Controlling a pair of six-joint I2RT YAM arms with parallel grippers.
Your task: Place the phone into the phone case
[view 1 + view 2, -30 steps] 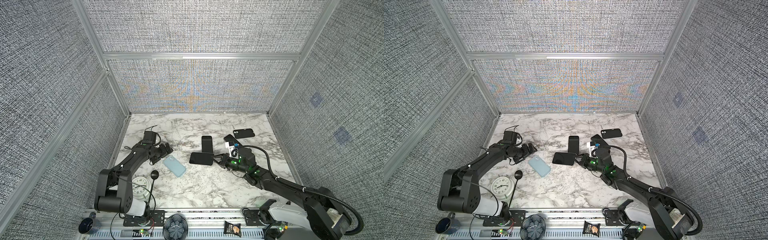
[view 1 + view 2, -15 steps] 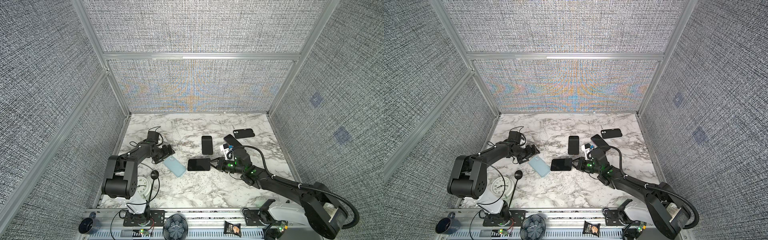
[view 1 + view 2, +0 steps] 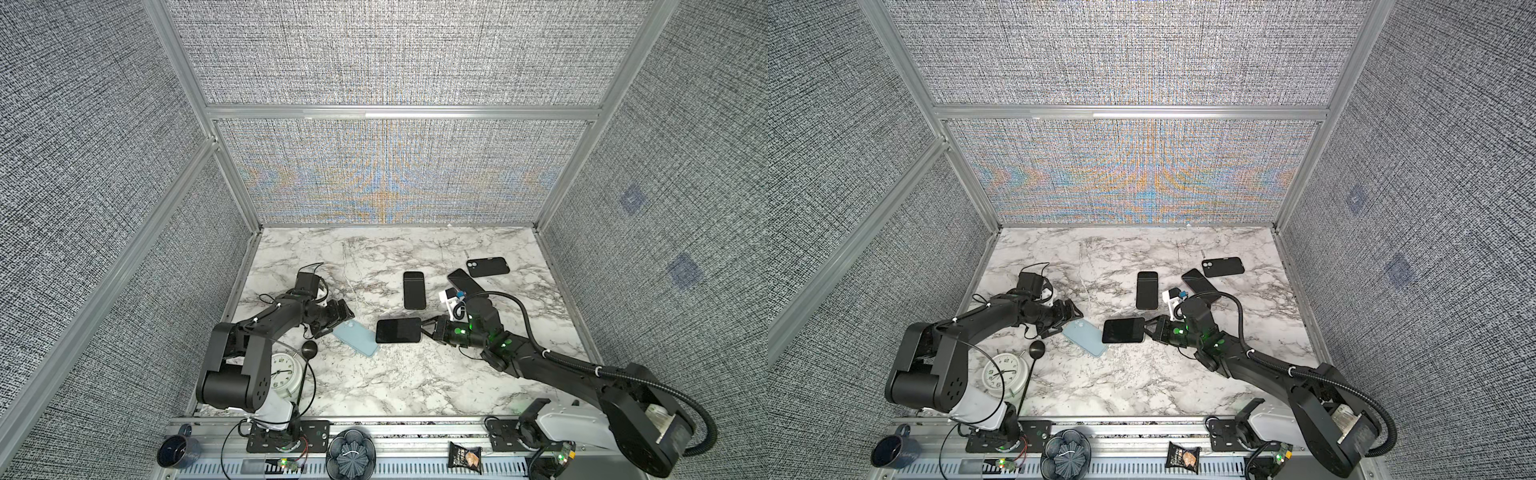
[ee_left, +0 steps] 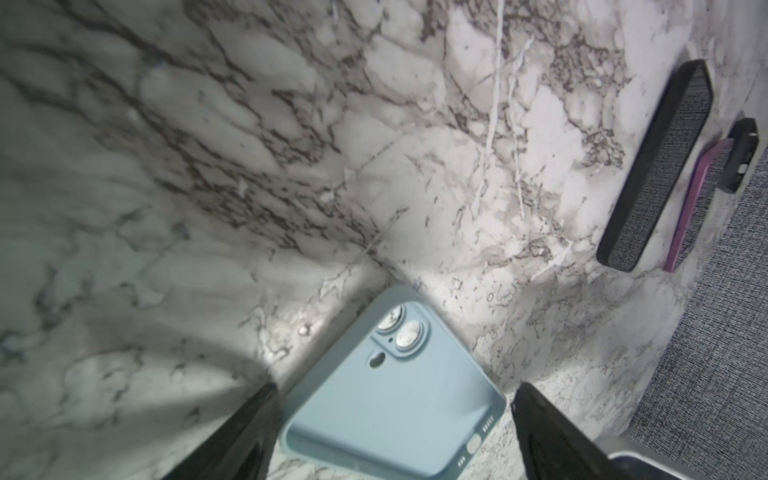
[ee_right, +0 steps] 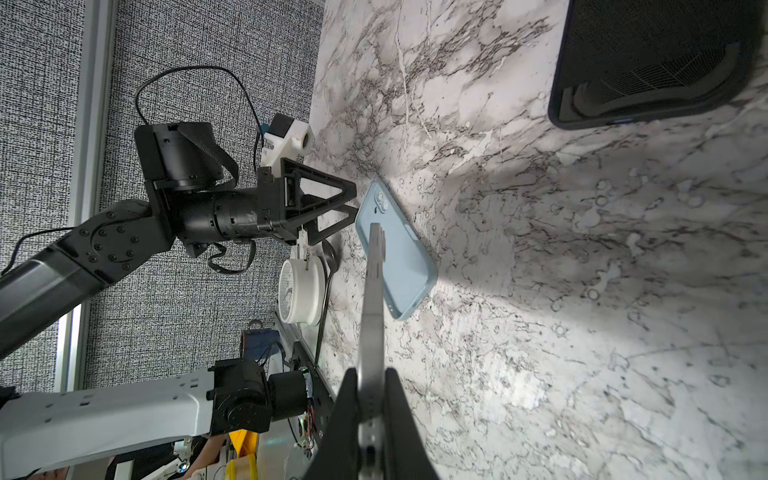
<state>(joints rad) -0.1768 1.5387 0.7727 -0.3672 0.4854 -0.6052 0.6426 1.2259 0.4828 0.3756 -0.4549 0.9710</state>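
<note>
The light blue phone case [image 3: 354, 338] [image 3: 1082, 340] lies open side up on the marble table [image 3: 395, 386], camera cutout toward the back. My left gripper [image 3: 340, 316] [image 3: 1072, 318] [image 4: 392, 388] is open, one finger on each side of the case's end [image 4: 395, 399], with a gap on both sides. My right gripper [image 3: 427, 328] [image 3: 1148, 328] [image 5: 372, 415] is shut on the dark phone [image 3: 398, 330] [image 3: 1123, 331], screen up. It holds the phone's short edge. The phone [image 5: 374, 291] hangs beside the case's right end [image 5: 405, 257].
A black phone [image 3: 414, 289], a second dark phone [image 3: 464, 281] and a black case [image 3: 487, 267] lie further back. A white clock [image 3: 284, 372] and a black ball on a stalk [image 3: 309, 350] stand front left. Fabric walls close three sides.
My right gripper moved the phone only a little, beside the blue case. My left gripper came in to the case's left end, and its jaws narrowed slightly.
</note>
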